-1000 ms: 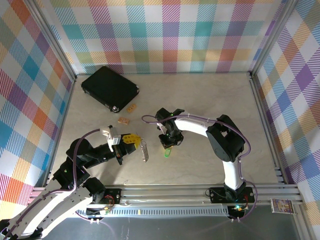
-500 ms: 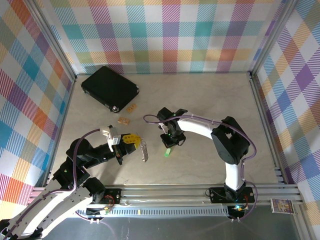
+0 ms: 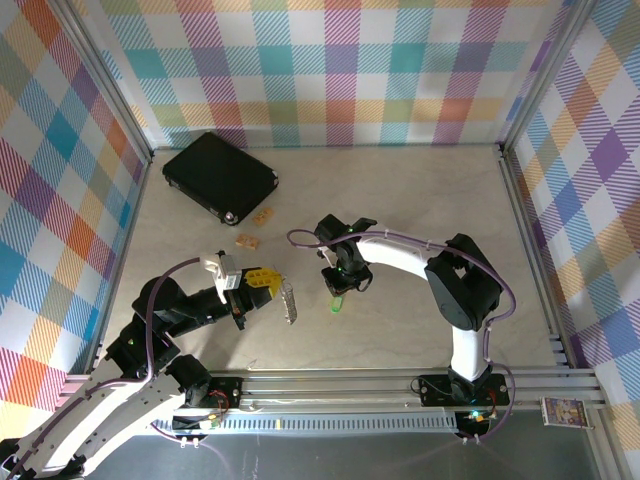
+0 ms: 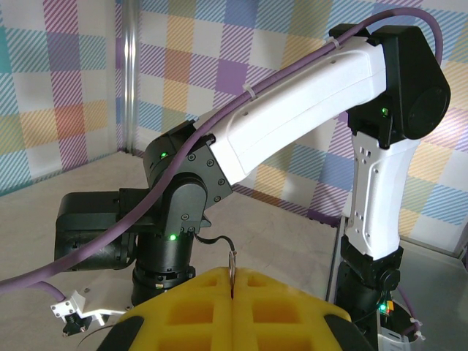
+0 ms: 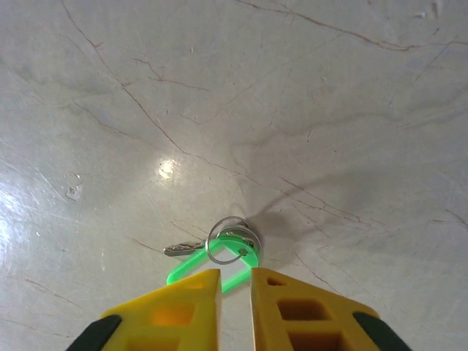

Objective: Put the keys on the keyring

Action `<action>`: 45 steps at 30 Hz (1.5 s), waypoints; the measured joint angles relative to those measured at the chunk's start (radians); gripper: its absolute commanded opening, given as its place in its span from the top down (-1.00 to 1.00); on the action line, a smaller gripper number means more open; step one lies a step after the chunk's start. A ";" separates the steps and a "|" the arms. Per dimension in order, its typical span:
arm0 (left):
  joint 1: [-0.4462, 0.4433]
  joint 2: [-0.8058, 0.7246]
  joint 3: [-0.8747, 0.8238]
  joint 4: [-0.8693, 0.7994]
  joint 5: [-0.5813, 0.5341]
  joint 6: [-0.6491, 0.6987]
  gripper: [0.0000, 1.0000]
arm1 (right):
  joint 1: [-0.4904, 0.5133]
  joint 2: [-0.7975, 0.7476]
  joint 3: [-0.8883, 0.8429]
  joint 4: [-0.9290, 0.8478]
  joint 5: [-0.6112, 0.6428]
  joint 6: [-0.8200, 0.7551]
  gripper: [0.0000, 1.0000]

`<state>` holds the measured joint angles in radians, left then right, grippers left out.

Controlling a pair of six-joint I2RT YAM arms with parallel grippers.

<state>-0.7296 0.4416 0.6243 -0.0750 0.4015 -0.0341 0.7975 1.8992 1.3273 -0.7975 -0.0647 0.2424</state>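
The left pincer (image 4: 232,291) pinched the keyring (image 4: 232,263). The right pincer (image 5: 235,281), narrowly parted, hovered over the green-tagged key (image 5: 232,247). It looked unthreaded.

Top camera overhead; right wrist close, downward; left wrist faces right arm (image 4: 292,124).

Green clip (image 5: 245,253); silver key (image 5: 183,249); black case (image 3: 220,177); pastel plaid walls (image 3: 330,70).

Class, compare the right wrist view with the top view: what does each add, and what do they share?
Right wrist: a small key and metal ring linked to the green tag. Top: the black case, and the left gripper shut on a keyring. Both: the green tag, the right gripper, the table.
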 measured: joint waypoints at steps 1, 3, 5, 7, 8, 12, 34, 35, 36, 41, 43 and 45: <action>0.000 0.000 0.000 0.000 0.000 0.000 1.00 | 0.000 0.000 0.000 0.003 0.000 -0.001 0.49; 0.000 0.000 0.000 0.000 0.000 0.000 1.00 | 0.002 0.000 0.000 0.003 0.000 -0.008 0.39; 0.000 0.000 0.000 0.000 0.000 0.000 1.00 | 0.009 0.000 0.000 0.003 0.000 -0.015 0.34; 0.000 0.000 0.000 0.000 0.000 0.000 1.00 | 0.013 0.000 0.000 0.003 0.002 -0.016 0.32; 0.000 0.000 0.000 0.000 0.000 0.000 1.00 | 0.016 0.000 0.000 0.002 0.004 -0.016 0.31; 0.000 -0.001 0.000 0.000 0.000 0.000 1.00 | 0.032 0.013 0.013 -0.009 0.013 -0.019 0.29; 0.000 -0.006 0.000 0.000 0.000 0.000 1.00 | 0.063 0.111 0.095 -0.069 0.092 -0.068 0.43; 0.000 -0.006 0.000 0.000 0.000 0.000 1.00 | 0.064 0.115 0.098 -0.071 0.092 -0.068 0.45; 0.000 -0.006 0.000 0.000 0.000 0.000 1.00 | 0.066 0.117 0.102 -0.072 0.092 -0.069 0.48; 0.000 -0.007 0.000 0.000 0.000 0.000 1.00 | 0.067 0.118 0.115 -0.077 0.097 -0.072 0.61; 0.000 -0.007 0.000 0.000 0.000 0.000 1.00 | 0.067 0.118 0.118 -0.079 0.102 -0.072 0.64; 0.000 -0.007 0.000 0.000 0.000 0.000 1.00 | 0.067 0.118 0.119 -0.080 0.106 -0.072 0.68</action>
<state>-0.7296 0.4343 0.6243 -0.0753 0.4015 -0.0341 0.8646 2.0171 1.4464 -0.8780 0.0418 0.1703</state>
